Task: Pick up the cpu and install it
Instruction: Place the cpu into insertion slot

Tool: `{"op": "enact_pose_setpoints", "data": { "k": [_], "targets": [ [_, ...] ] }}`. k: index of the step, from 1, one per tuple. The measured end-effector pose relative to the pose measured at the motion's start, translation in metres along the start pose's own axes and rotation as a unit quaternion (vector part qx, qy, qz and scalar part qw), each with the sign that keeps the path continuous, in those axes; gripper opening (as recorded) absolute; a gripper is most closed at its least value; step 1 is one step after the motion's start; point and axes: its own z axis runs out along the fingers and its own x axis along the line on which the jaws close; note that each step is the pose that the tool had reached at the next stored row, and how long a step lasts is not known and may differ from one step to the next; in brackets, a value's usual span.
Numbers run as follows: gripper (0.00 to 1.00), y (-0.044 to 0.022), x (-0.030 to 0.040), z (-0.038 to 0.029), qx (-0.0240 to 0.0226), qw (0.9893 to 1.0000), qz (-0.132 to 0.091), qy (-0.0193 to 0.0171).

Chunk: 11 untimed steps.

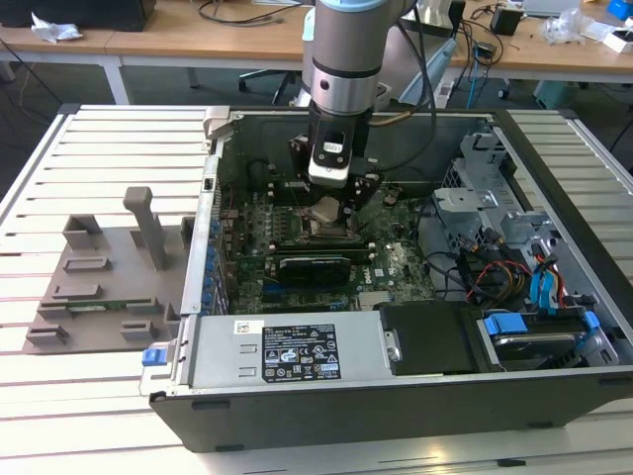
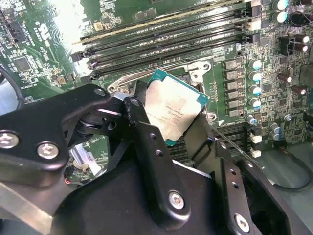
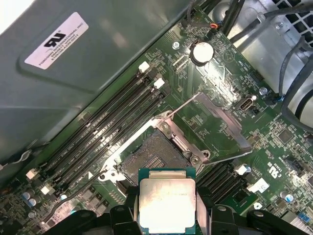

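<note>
At the exterior view's left, a grey plastic fixture tray (image 1: 99, 265) sits on the pale slatted worktop (image 1: 59, 148). Rightward, inside the open black computer case (image 1: 396, 406), black jaws pinch the small square silver-topped cpu (image 1: 325, 210) above the dark open socket (image 3: 152, 159), seemingly askew to it.

Socket (image 3: 152, 159) unobstructed, memory slots (image 3: 112, 122) beside it, load plate (image 3: 226, 121) raised opposite

Inside the open case (image 1: 415, 411)
cpu (image 2: 173, 110) in gripper (image 2: 168, 121) over socket (image 3: 151, 159); tray (image 1: 99, 265) outside, exterior view's left.
</note>
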Motion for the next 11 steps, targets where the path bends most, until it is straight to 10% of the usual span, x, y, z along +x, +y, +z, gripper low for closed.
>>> {"op": "enact_pose_setpoints", "data": {
  "k": [11],
  "targets": [
    [0.55, 0.0000, 0.0000, 0.0000, 0.0010, 0.9995, 0.032, 0.0010]
  ]
}}
